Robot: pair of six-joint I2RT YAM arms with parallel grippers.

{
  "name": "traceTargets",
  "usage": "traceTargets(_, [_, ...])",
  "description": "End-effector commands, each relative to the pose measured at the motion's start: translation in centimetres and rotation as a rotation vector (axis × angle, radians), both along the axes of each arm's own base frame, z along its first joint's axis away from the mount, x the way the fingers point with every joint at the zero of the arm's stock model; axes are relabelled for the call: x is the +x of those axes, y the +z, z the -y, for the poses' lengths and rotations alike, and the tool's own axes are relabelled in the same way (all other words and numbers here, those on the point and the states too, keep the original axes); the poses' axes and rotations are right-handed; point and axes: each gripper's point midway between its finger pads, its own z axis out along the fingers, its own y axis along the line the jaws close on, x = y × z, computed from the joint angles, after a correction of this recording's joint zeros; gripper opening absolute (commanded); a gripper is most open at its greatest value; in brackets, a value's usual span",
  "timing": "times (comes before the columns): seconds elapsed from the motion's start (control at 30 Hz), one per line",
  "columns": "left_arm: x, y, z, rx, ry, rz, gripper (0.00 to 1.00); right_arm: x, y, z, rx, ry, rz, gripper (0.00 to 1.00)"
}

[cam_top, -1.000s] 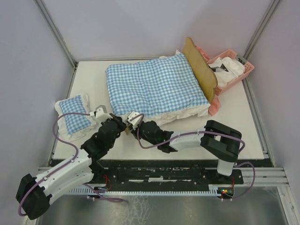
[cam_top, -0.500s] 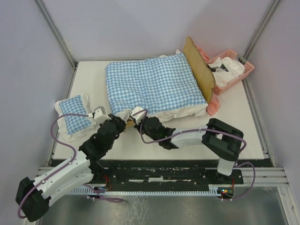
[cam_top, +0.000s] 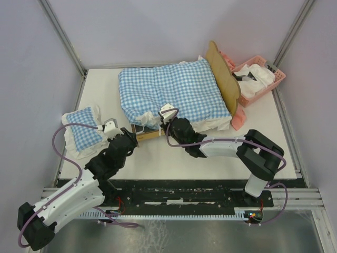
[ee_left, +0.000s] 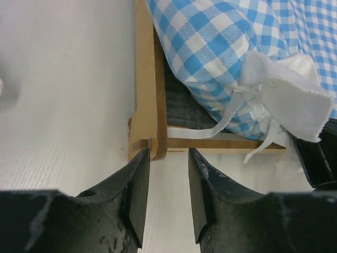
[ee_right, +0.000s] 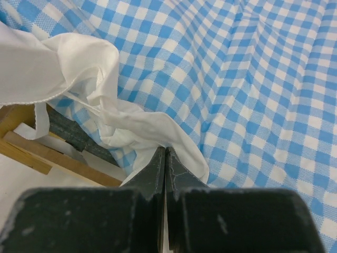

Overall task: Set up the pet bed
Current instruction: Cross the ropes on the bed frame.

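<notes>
One light-wood pet bed frame (ee_left: pixel 143 79), corner just ahead of released left gripper (ee_left: pixel 168 155); right gripper (ee_right: pixel 165 150) clenched on white frill of the big blue-checked cushion (ee_right: pixel 263 79)

Atop pet bed (cam_top: pixel 225 79), cushion (cam_top: pixel 174 92) (basket (cam_top: pixel 267 88) right).

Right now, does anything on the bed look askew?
Yes. The cushion is bunched back at its near-left corner, its frill pinched in the right gripper, leaving the bed frame and its grey base uncovered.

Blue-and-white checked cushion (cam_top: pixel 171 92) with white frill, light-wood pet bed (cam_top: pixel 224 74) with grey base, white tabletop (cam_top: pixel 158 161), pink basket (cam_top: pixel 266 79) at upper right.
</notes>
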Motion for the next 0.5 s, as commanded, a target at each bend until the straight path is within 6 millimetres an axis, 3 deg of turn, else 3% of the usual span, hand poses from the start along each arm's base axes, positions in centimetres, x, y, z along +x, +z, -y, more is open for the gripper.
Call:
traceTargets(0.0, [0.8,3.0,-1.3,0.112,0.015,0.075,0.43,1.4,4.0,0.2,0.067,-0.034,0.056,0.02])
traceTargets(0.13, [1.3,5.0,-0.8,0.137,-0.025,0.124,0.48,2.0,4.4,0.7,0.070,-0.045,0.058,0.02])
traceTargets(0.33, [1.9,8.2,3.3,0.195,-0.275,0.244,0.49,3.0,4.8,1.2,0.078,-0.061,0.058,0.02])
traceTargets(0.47, [3.1,8.2,3.3,0.282,-0.265,0.209,0.49,4.0,5.0,1.6,0.083,-0.076,0.051,0.02])
